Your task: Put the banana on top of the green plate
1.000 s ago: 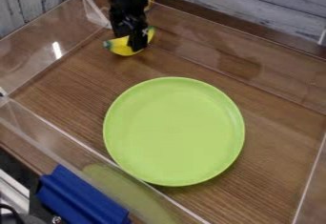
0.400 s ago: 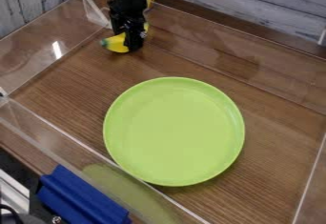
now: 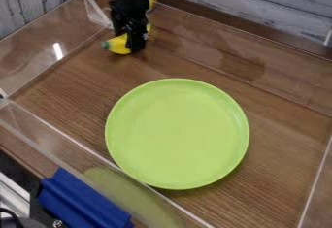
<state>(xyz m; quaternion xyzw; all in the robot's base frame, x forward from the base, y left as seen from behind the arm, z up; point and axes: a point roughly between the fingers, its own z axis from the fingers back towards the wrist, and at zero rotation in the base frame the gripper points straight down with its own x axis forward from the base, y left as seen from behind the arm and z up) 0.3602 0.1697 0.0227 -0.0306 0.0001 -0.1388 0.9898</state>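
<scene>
One banana [image 3: 120,46] lay on the wooden desk [image 3: 78,96], well apart from the green plate [image 3: 178,133] and beyond its far-left rim, by the clear wall [image 3: 39,40]. Your gripper [image 3: 130,40] pointed straight down over it, the dark fingers [image 3: 138,42] drawn narrow onto its right part, so only the yellow left end showed. The plate itself sat bare. To do this step well, you would want to check the hold is firm, lift straight up before travelling, and clear the plate's raised rim before lowering near its middle; a smooth curved toy may twist in the pinch. Compared with a second before, the fingers had gone from spread around the banana to closed on it, while the hand shifted slightly left.
</scene>
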